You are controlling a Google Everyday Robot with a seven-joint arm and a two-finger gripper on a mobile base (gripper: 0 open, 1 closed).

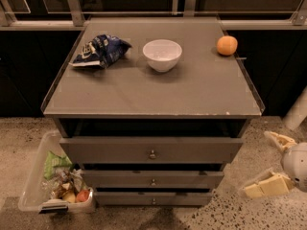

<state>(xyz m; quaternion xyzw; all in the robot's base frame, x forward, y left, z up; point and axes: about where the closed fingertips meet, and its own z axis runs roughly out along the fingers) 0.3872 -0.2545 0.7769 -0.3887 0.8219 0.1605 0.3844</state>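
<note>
My gripper (265,162) hangs low at the right edge of the view, beside the drawer cabinet's right side and below its top. Its two cream fingers (263,186) are spread wide apart with nothing between them. On the grey cabinet top (192,90) sit a blue chip bag (98,51) at the back left, a white bowl (162,54) in the middle and an orange (227,45) at the back right. The top drawer (151,150) is the nearest thing to the gripper.
Three drawers with small knobs (152,154) face me. A clear plastic bin (41,186) with snacks and fruit stands on the speckled floor at the cabinet's left. A railing (76,6) and dark panels run behind the cabinet.
</note>
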